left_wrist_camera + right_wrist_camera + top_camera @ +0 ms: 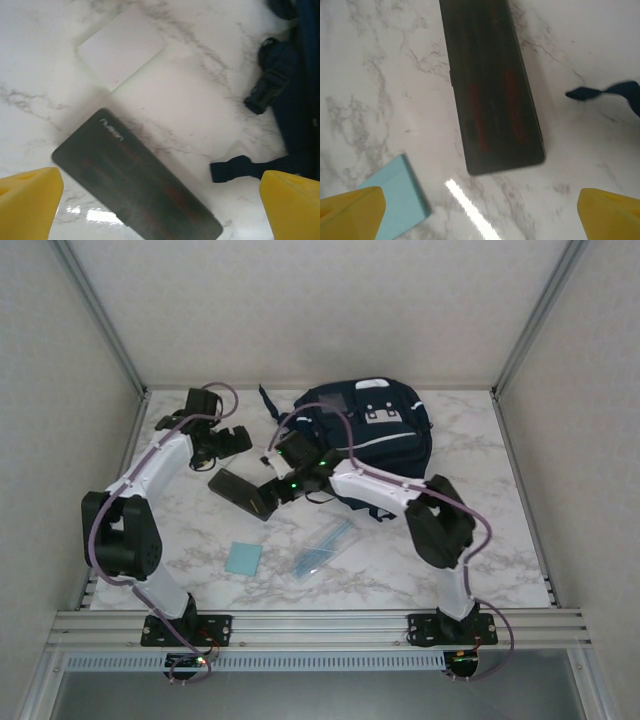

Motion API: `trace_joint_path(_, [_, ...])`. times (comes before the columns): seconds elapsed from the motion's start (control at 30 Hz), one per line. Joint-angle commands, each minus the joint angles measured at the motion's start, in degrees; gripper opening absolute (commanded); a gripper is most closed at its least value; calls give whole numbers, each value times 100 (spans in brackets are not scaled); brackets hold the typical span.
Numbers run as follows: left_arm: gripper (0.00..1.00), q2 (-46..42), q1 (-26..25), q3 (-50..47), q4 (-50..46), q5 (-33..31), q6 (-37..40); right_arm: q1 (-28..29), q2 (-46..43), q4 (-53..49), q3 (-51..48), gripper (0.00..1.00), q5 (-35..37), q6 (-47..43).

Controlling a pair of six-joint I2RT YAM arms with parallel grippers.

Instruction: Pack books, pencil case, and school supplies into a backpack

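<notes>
Hovering with fingers apart, both grippers hang above the dark case (238,493), which lies on the table (480,540) just left of the backpack (385,425).

From above, we see the case slanting, its long axis running from far left to near right. The right gripper (480,215) sits over its near-right end and the left gripper (160,207) just past its far end, so we judge the right arm nearer. The right wrist camera shows the case running straight away from the spread yellow fingers, its narrow width across them, with a blue pad (395,200) on its near side. The left wrist camera instead shows the case skewed, a whitish block (121,47) beyond it, and straps (267,90) to the right.
</notes>
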Motion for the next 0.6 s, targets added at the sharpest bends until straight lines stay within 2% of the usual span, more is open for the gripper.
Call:
trace_joint_path(0.0, [100, -190, 252, -1, 68, 89, 28, 147, 588, -213, 756, 99, 507, -537])
trace_joint_path(0.27, [100, -411, 811, -198, 328, 273, -221, 374, 1911, -503, 2331, 99, 1150, -834])
trace_joint_path(0.47, [100, -261, 871, -225, 387, 524, -298, 604, 2849, -1308, 3580, 99, 1555, -1233])
trace_joint_path(0.57, [100, -273, 872, -224, 402, 520, -294, 621, 3074, -1463, 3784, 99, 1593, -1253])
